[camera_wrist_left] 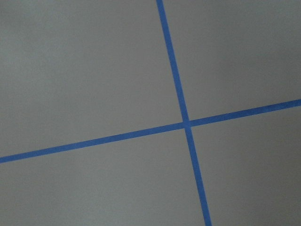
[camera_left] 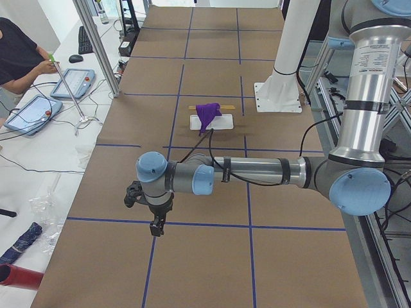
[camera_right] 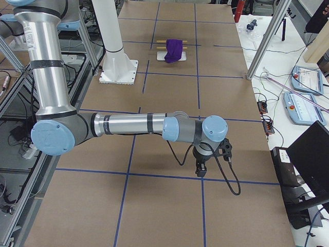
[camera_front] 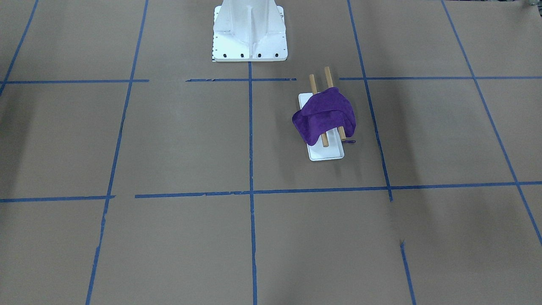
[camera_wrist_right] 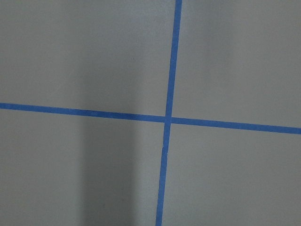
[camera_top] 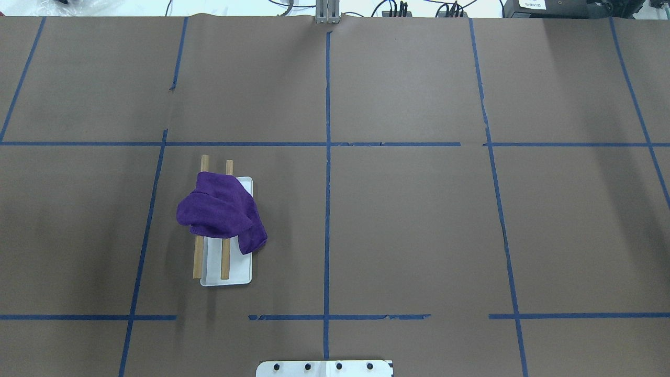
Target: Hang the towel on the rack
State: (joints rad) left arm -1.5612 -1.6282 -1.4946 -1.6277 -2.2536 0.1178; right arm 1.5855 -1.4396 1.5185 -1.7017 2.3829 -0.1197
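Observation:
The deep-purple towel [camera_front: 324, 114] lies bunched over the two wooden rods of the rack [camera_front: 327, 75], which stands on a white base [camera_front: 326, 153]. One fold hangs down one side of the rack. In the overhead view the towel [camera_top: 220, 209] and the rack [camera_top: 198, 262] sit left of centre. A thin purple loop string [camera_front: 350, 141] pokes out beside a rod. My left gripper [camera_left: 156, 228] hangs over the table far from the rack; I cannot tell if it is open. My right gripper [camera_right: 200, 170] does likewise at the other end; I cannot tell its state. Both wrist views show only paper and tape.
Brown paper with blue tape grid lines [camera_top: 327, 157] covers the table. The robot's white base plate [camera_front: 250, 29] stands near the rack. An operator [camera_left: 19, 51] with tablets sits beside the table. Cables and a monitor [camera_right: 313, 154] lie off the table's far side.

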